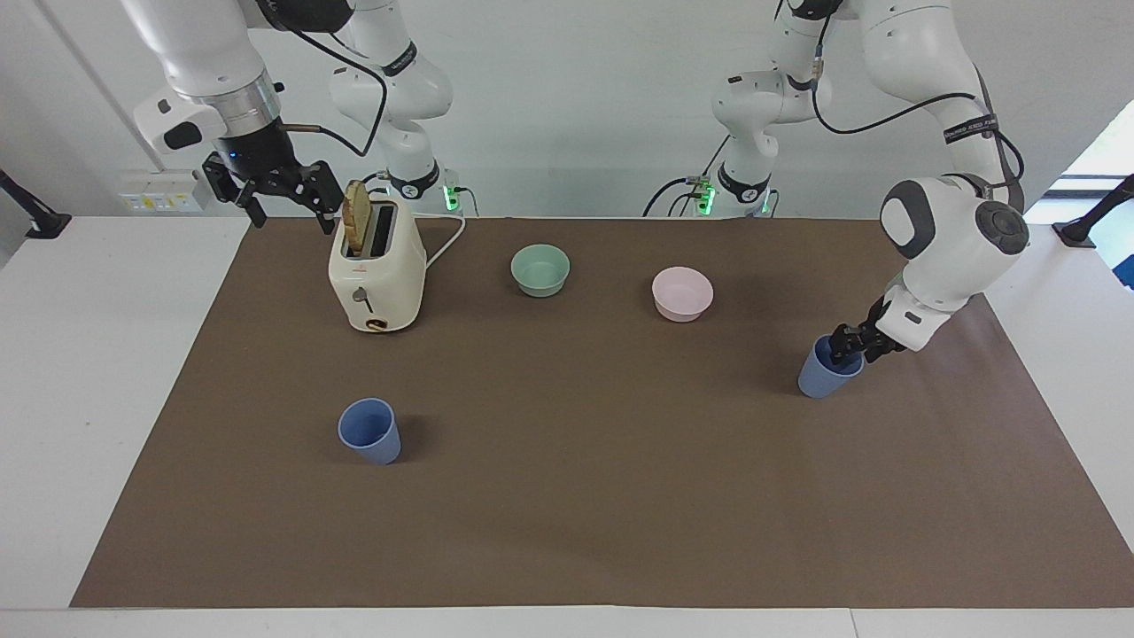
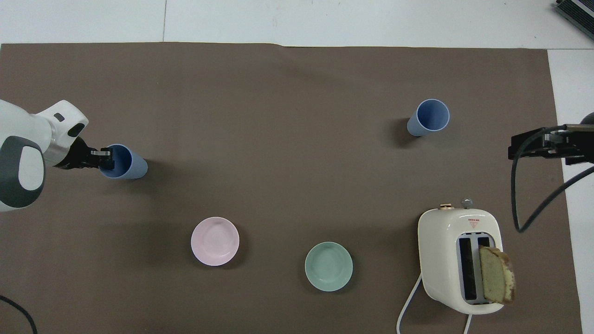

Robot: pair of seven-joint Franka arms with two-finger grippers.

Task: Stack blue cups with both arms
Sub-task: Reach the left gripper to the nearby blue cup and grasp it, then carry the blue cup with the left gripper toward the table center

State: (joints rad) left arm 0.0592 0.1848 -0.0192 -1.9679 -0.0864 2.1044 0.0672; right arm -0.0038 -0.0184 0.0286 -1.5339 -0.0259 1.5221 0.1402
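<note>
- I saw one blue cup (image 1: 829, 369) at the facing view's right, the left gripper (image 1: 849, 341) pinching its rim; that thin hold risked tipping it on lifting.
- The other blue cup (image 1: 369, 430) stood lower left, untouched.
- The right gripper (image 1: 270, 197) waited spread wide at upper left high above the table, well clear of the toaster (image 1: 376, 270).

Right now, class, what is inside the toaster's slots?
One slice of bread stands up out of one slot of the toaster, leaning a little. The other slot shows nothing sticking out. The bottoms of both slots and the slice's lower part are hidden by the toaster's body.
</note>
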